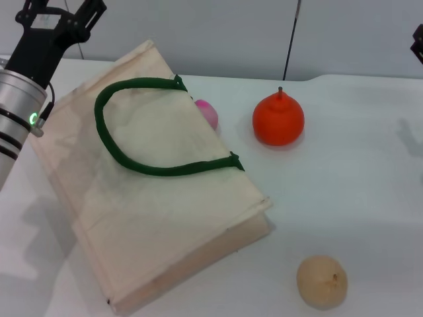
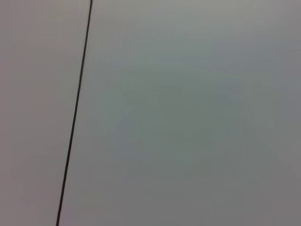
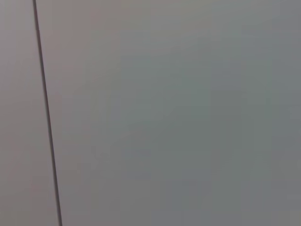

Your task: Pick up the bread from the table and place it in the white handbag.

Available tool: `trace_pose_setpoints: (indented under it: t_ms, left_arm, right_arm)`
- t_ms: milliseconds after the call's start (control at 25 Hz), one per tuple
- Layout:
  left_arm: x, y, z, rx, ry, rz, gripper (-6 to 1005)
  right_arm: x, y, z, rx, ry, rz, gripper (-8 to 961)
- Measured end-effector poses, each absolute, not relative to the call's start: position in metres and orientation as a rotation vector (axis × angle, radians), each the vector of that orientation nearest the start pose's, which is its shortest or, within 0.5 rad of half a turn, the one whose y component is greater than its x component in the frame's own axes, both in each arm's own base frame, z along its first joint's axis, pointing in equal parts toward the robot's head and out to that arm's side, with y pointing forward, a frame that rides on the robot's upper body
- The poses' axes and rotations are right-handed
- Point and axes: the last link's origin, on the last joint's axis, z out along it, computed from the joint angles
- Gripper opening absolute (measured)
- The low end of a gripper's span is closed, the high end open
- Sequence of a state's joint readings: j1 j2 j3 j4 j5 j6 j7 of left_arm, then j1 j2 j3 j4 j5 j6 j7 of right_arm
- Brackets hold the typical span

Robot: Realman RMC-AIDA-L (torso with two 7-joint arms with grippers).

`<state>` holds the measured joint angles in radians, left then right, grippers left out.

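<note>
The white handbag (image 1: 149, 191) lies flat on the table at the left and centre of the head view, with its dark green rope handle (image 1: 142, 165) looped on top. The bread shows in no view. My left gripper (image 1: 63, 8) is raised at the far left, above the bag's far corner, with its fingers spread and nothing between them. Only a dark sliver of my right gripper (image 1: 418, 43) shows at the right edge, high above the table. Both wrist views show only a grey wall with a dark seam.
An orange pear-shaped fruit (image 1: 278, 119) stands right of the bag. A pink object (image 1: 207, 112) peeks out behind the bag's far edge. A round tan ball (image 1: 321, 282) lies at the front right. The white table (image 1: 344, 198) runs to the right.
</note>
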<state>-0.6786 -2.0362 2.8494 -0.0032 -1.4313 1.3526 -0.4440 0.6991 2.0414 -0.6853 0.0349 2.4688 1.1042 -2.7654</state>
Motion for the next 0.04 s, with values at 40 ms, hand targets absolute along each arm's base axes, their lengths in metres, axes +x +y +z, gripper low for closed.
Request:
trace_pose_setpoints:
  t_ms: [40]
  left_arm:
    - [-0.2663, 0.3935, 0.0374, -1.578, -0.419, -1.058, 877]
  right_arm:
    - [0.2942, 0.4036, 0.0158, -1.582, 0.607, 0.821, 875]
